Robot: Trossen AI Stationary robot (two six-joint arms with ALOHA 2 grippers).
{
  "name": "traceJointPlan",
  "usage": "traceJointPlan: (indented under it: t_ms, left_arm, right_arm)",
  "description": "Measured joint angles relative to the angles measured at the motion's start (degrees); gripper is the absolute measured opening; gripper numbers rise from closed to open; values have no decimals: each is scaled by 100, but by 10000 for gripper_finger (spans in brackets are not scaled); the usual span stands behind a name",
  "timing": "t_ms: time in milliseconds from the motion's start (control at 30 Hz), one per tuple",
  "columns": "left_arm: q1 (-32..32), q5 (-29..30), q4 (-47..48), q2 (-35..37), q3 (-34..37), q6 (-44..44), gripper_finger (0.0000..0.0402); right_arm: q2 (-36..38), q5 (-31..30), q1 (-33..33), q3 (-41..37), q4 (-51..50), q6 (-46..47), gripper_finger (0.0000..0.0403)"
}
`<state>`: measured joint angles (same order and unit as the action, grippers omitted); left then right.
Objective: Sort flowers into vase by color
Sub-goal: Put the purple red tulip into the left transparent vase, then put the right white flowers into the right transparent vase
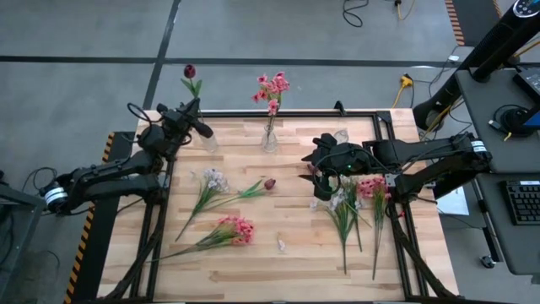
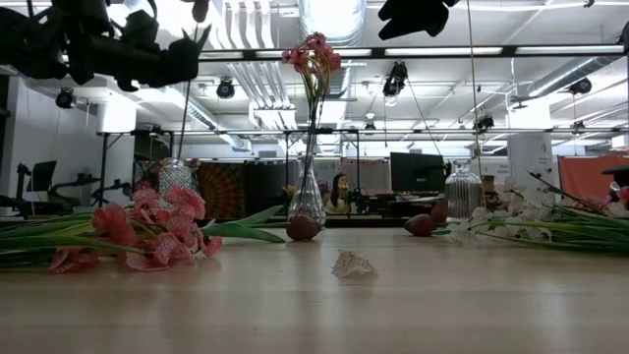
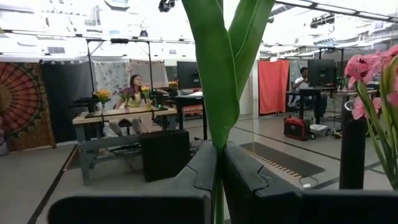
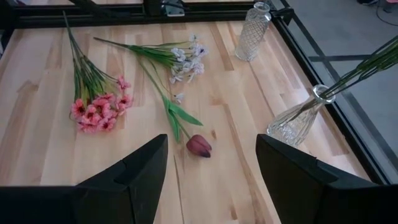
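Flowers sorting | left gripper (image 1: pixel 190 118) clenched on red tulip (image 1: pixel 189 72) above far-left vase (image 1: pixel 207 141), likely lowering next | right gripper (image 1: pixel 316 165) released over loose tulip (image 4: pixel 199 145), must descend.

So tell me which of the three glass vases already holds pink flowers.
The middle vase at the table's far edge: pink flowers stand in it. The left vase has the left gripper above it; the right vase is empty.

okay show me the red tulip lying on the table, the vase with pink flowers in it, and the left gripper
red tulip (image 4: pixel 199 146), right wrist view, on the bud.
vase with pink flowers (image 1: pixel 269 140), high view, on the glass body.
left gripper (image 3: pixel 220 171), left wrist view, between fingertips shut on a green stem.
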<state>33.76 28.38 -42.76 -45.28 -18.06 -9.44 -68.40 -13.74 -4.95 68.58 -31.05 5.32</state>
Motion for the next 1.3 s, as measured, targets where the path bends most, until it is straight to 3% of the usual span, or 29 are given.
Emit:
traceJointPlan:
  t_ms: [300, 733, 1300]
  left_arm:
    - [0, 367, 67, 20, 0, 164, 6]
    - [-4, 363, 416, 83, 0, 312, 103]
    - [-311, 359, 2493, 1087, 2, 1200, 199]
  right_arm:
    - [0, 9, 0, 0, -2, 0, 237]
    - [0, 13, -1, 0, -17, 2, 237]
    - [0, 13, 0, 0, -18, 4, 237]
